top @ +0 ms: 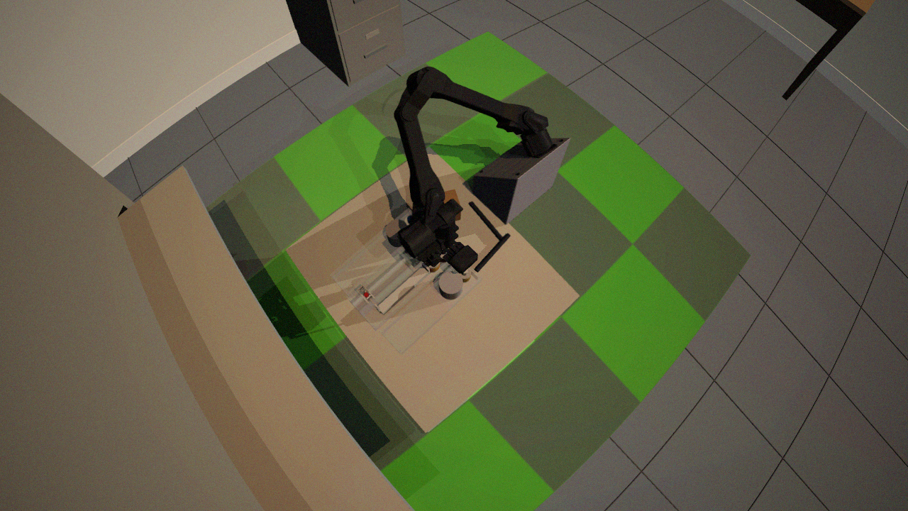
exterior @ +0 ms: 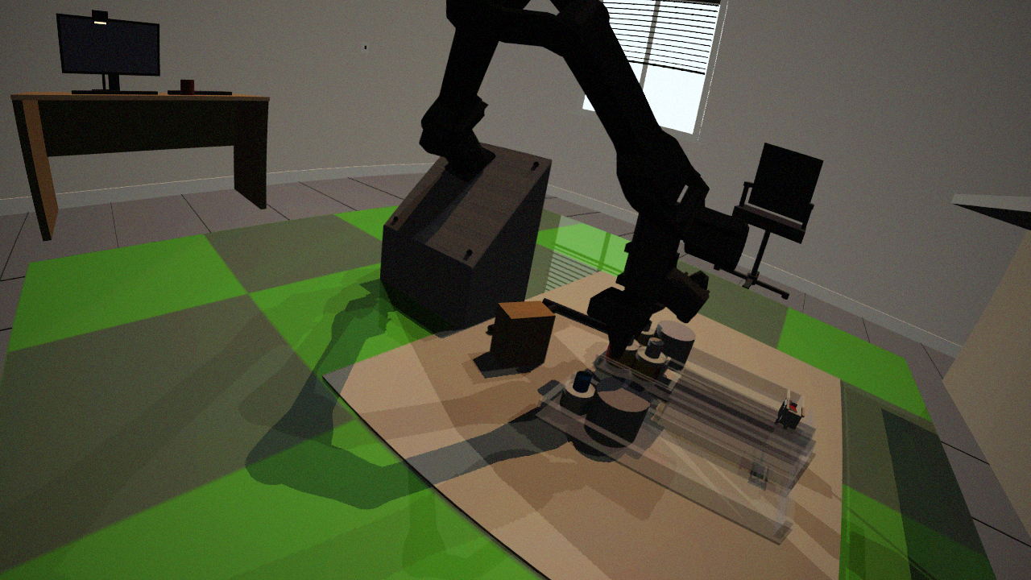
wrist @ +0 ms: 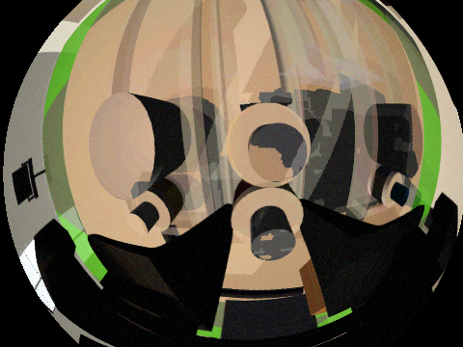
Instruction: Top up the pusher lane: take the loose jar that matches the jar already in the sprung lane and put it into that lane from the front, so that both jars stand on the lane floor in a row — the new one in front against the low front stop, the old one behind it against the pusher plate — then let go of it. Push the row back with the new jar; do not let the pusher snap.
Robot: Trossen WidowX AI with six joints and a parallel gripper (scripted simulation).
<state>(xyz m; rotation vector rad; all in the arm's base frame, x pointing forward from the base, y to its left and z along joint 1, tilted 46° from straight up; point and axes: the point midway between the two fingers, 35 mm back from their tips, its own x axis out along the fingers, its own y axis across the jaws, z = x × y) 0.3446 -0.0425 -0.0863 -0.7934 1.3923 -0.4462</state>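
Observation:
My gripper (wrist: 265,208) (exterior: 618,347) is shut on a jar (wrist: 241,212) with a cream shoulder and a dark cap, at the front of the middle clear lane (exterior: 728,393). The held jar looks upright. Directly behind it stands the lane jar (wrist: 237,145) (exterior: 651,362), with a cream top and a dark cap; the two look close together or touching. A dark piece (wrist: 275,97) behind the lane jar may be the pusher plate. A red marker (top: 366,294) (exterior: 792,407) shows at the lane's rear. The held jar's base and the low front stop are hidden, so floor contact cannot be told.
A blue-capped jar (wrist: 387,188) (exterior: 578,396) and a grey cylinder (exterior: 616,412) stand on one side. A dark-capped jar (wrist: 166,200) and another grey cylinder (wrist: 121,145) (top: 450,285) stand on the other. An orange-brown box (exterior: 522,337) (top: 452,195) stands near the arm's base.

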